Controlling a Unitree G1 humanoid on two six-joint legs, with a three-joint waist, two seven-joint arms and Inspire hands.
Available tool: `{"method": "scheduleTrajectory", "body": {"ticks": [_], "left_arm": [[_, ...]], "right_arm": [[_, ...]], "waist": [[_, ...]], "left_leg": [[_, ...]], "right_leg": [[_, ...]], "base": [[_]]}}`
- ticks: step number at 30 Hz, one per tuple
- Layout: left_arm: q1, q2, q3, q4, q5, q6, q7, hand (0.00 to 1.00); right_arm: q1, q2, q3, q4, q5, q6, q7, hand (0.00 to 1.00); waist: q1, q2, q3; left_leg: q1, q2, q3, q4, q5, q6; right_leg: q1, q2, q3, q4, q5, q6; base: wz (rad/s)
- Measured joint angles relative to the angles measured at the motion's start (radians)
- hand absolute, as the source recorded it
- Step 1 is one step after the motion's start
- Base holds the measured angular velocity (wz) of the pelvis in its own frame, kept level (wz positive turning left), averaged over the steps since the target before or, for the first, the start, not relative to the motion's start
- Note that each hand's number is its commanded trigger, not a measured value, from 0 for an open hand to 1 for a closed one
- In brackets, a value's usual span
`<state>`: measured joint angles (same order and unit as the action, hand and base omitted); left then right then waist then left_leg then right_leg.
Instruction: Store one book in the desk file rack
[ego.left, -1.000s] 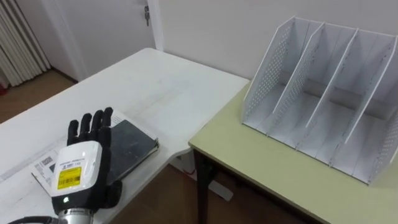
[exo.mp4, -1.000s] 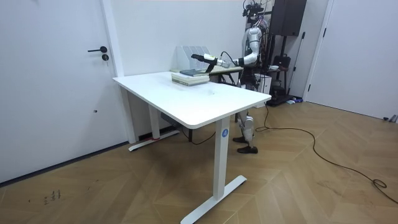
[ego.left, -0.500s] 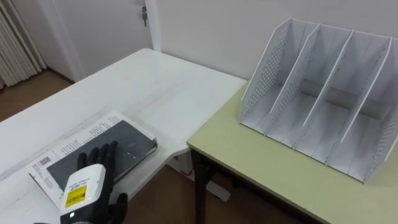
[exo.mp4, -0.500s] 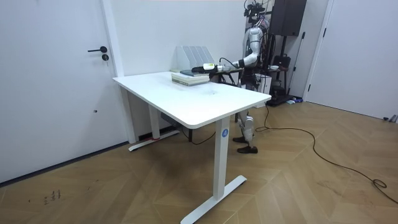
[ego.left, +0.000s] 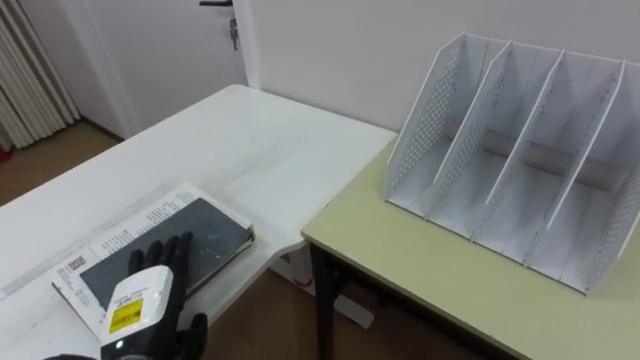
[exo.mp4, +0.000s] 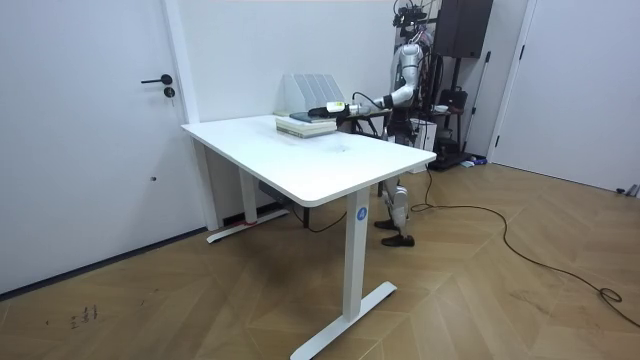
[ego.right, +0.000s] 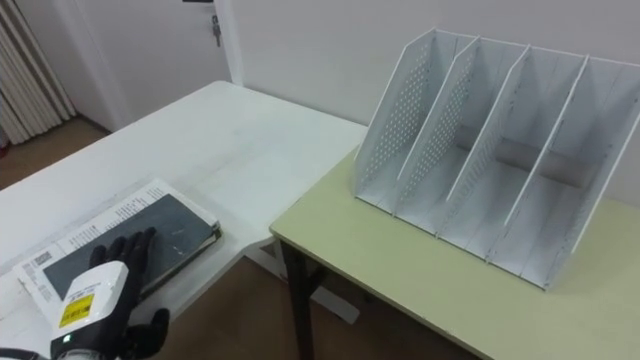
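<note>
On white table, book; on green desk, rack.

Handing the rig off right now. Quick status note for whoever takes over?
Left hand: open, fingers straight over the near end of the book's dark cover. No grip, and contact is unclear.
Book: lying flat on the white table, near the edge beside the desk.
File rack: upright on the green desk, to the robot's right. The slots in view are empty.
Done: the hand is at the book.
Left: grasp it, lift it, carry it across and stand it in a slot.
</note>
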<state>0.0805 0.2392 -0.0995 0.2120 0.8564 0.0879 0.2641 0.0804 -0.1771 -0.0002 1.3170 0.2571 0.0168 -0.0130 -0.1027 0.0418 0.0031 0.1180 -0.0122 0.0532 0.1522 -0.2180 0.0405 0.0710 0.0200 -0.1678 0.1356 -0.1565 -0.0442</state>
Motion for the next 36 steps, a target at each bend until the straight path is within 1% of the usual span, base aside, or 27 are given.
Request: {"method": "scheduleTrajectory", "body": {"ticks": [3,7,9,11,13,15,17,22,30,33,36], "left_arm": [[-0.009,0.000,0.010,-0.003,0.000,0.000,0.019,1.00],[-0.048,0.009,0.037,0.003,0.002,0.005,0.034,1.00],[-0.044,0.013,0.036,-0.001,0.005,0.000,0.041,1.00],[-0.046,0.005,0.037,0.003,0.002,-0.001,0.050,1.00],[-0.048,0.005,0.038,-0.001,0.003,-0.002,0.059,1.00],[-0.056,0.005,0.039,0.004,0.003,0.001,0.059,1.00],[-0.063,0.012,0.039,0.002,0.004,0.001,0.058,1.00],[-0.079,0.014,0.038,0.001,0.003,0.007,0.058,1.00],[-0.083,0.016,0.029,-0.006,0.003,0.005,0.058,1.00],[-0.084,0.016,0.033,-0.019,-0.001,0.006,0.051,1.00],[-0.080,0.014,0.042,-0.058,-0.029,0.005,0.032,1.00]], "right_arm": [[0.000,0.000,0.000,0.000,-0.001,0.005,-0.003,0.00],[-0.001,0.000,0.000,-0.001,-0.012,0.007,-0.012,0.00],[0.000,0.000,0.000,-0.001,-0.021,0.008,-0.021,0.00],[-0.002,0.000,0.000,-0.001,-0.028,0.008,-0.021,0.00],[-0.002,0.000,0.000,-0.002,-0.029,0.008,-0.024,0.00],[-0.002,0.000,0.001,-0.002,-0.030,0.008,-0.028,0.00],[-0.001,0.000,0.001,-0.002,-0.031,0.008,-0.029,0.00],[-0.002,0.000,0.004,-0.002,-0.031,0.007,-0.029,0.00],[-0.005,-0.005,0.026,-0.004,-0.031,0.006,-0.030,0.00],[-0.009,-0.005,0.030,-0.005,-0.024,0.006,-0.029,0.00],[-0.019,-0.005,0.038,-0.002,-0.023,0.006,-0.018,0.00]], "waist": [[0.001,0.000,0.0000],[0.001,0.002,-0.0012],[0.002,0.003,-0.0018],[0.002,0.002,-0.0016],[0.001,0.002,-0.0017],[0.000,0.002,-0.0017],[-0.001,0.003,-0.0019],[-0.001,0.005,-0.0030],[0.000,0.006,-0.0030],[0.002,0.005,-0.0026],[0.004,-0.002,-0.0002]], "left_leg": [[0.000,0.000,0.000,0.000,0.000,0.000],[0.001,0.000,0.000,0.000,0.000,0.000],[0.001,0.000,0.000,0.000,0.000,0.000],[0.013,-0.001,0.000,-0.001,0.000,0.000],[0.014,-0.001,-0.002,-0.001,0.000,0.000],[0.014,-0.001,-0.002,-0.001,0.000,0.000],[0.014,0.000,-0.002,-0.001,0.000,0.000],[0.013,0.000,-0.001,-0.001,0.000,0.000],[0.012,0.001,-0.001,-0.002,0.000,0.000],[0.012,0.002,-0.002,-0.002,0.000,0.000],[0.010,0.002,-0.002,-0.002,0.000,0.000]], "right_leg": [[0.000,0.000,0.000,0.000,0.000,0.000],[0.003,0.000,0.001,0.000,0.000,0.000],[0.007,0.000,0.000,-0.001,0.000,0.000],[0.015,0.000,0.000,-0.002,-0.001,0.001],[0.019,-0.001,0.000,-0.002,-0.001,0.001],[0.019,-0.001,-0.001,-0.001,-0.001,0.001],[0.019,-0.001,0.000,-0.001,-0.001,0.001],[0.023,-0.001,0.000,-0.001,-0.001,0.001],[0.025,-0.002,0.000,-0.002,-0.001,0.001],[0.021,-0.002,0.002,-0.002,-0.002,0.001],[0.011,-0.001,0.005,-0.001,-0.001,0.001]], "base": [[0.00],[0.00],[0.00],[0.00],[0.00],[0.00],[0.00],[0.00],[0.00],[-0.01],[0.00]]}}
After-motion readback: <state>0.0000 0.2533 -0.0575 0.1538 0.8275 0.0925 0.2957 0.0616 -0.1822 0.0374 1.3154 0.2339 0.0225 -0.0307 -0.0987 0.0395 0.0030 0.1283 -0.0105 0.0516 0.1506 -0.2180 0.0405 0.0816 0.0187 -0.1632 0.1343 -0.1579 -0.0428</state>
